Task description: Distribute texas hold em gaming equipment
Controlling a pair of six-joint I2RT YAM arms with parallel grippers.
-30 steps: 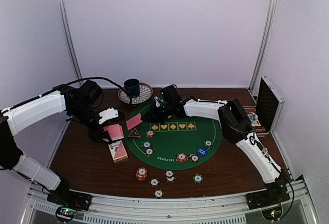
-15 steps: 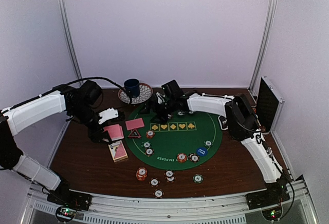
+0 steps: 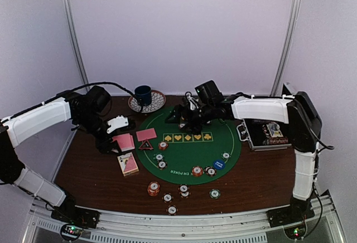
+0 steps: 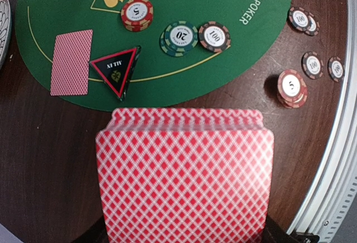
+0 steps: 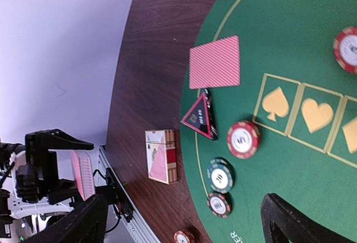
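left gripper: clamped on a chunky pink-backed deck, which is held above the left side of the table, just off the left edge of the mat

right gripper: fingers are spread wide with nothing caught between them; it's hung over the far-left part of the mat

single card: laid face down at the mat's far-left edge, right next to the triangle; whether they actually touch can't be told

triangle: black with a red rim, parked on the mat's left edge, across the yellow line

red chip: stacked on the mat just beside the spade box

green chip and dark chip: set side by side and touching, near the mat's left edge

blue button: placed on the near-right part of the mat, with a few more chips spread close by

loose chips: an orange stack and several singles are scattered on bare wood between the mat and the table's near edge

card box: laid flat on the table just off the mat's left edge

mug: seated on a patterned plate at the table's far edge

case: left open by the table's right edge
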